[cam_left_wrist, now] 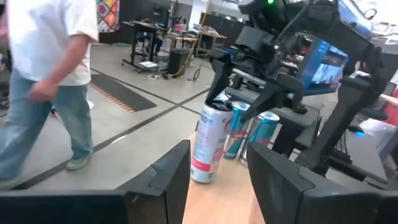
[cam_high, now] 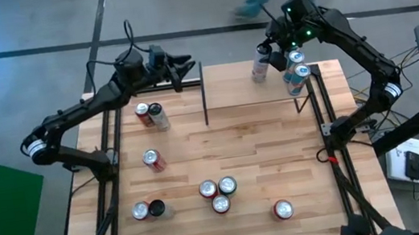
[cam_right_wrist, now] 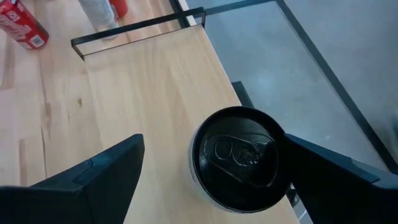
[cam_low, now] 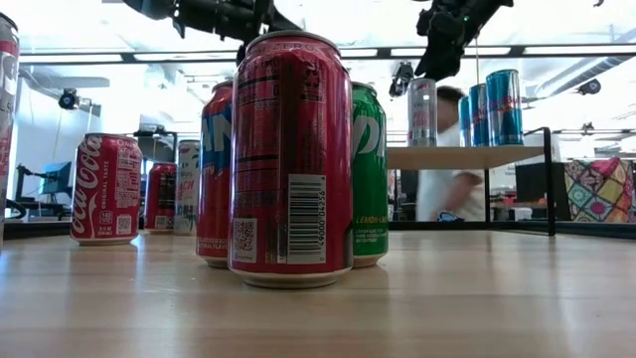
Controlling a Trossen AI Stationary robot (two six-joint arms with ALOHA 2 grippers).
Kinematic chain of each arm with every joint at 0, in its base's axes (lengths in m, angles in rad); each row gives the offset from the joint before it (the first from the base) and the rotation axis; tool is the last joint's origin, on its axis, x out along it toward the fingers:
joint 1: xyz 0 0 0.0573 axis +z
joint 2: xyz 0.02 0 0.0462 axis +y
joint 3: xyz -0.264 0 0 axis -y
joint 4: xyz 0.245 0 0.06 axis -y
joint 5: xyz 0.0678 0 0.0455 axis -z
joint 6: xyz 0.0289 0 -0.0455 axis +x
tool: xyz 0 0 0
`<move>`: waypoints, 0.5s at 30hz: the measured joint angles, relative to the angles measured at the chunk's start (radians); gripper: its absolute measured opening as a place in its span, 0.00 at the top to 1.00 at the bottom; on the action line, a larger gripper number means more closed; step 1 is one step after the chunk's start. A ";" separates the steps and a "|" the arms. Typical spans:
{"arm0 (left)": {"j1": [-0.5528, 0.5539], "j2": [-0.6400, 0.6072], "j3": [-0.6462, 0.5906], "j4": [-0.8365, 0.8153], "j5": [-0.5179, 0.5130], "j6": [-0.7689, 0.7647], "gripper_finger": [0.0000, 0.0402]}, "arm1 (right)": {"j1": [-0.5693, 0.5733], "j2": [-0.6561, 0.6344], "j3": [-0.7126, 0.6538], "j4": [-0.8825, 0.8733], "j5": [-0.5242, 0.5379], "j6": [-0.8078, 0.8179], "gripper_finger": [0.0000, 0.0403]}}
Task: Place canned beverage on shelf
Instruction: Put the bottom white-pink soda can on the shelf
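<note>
A white can with a pink band and a black top (cam_left_wrist: 210,142) stands upright by its base on the light-wood shelf (cam_high: 238,85), near the shelf's far edge. My right gripper (cam_right_wrist: 214,142) is open just above the can's black top (cam_right_wrist: 239,158), one finger on each side of it. In the low view this gripper (cam_low: 437,55) hangs over the can (cam_low: 422,111). My left gripper (cam_left_wrist: 217,162) is open and level at the shelf's left end (cam_high: 186,65), pointing toward the can, with nothing between its fingers.
Two blue cans (cam_high: 296,72) stand on the shelf to the right of the white can. Several loose cans stand on the tabletop: some at the left (cam_high: 151,115), a trio near the front middle (cam_high: 219,192), one at the front right (cam_high: 284,209). A person (cam_left_wrist: 43,81) walks beyond the far edge.
</note>
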 joint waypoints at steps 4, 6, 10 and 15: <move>0.000 0.001 0.000 0.000 -0.001 0.000 0.64 | 0.000 -0.009 -0.002 -0.005 0.000 -0.002 0.10; 0.000 0.001 0.000 0.000 -0.001 0.000 0.64 | 0.000 -0.019 -0.003 -0.010 -0.011 -0.002 0.10; 0.000 0.001 0.000 0.003 -0.009 0.000 0.64 | 0.000 -0.045 0.000 -0.006 -0.026 -0.004 0.10; 0.001 0.006 0.000 0.009 -0.011 0.000 0.64 | 0.000 -0.059 0.002 0.013 -0.026 0.003 0.10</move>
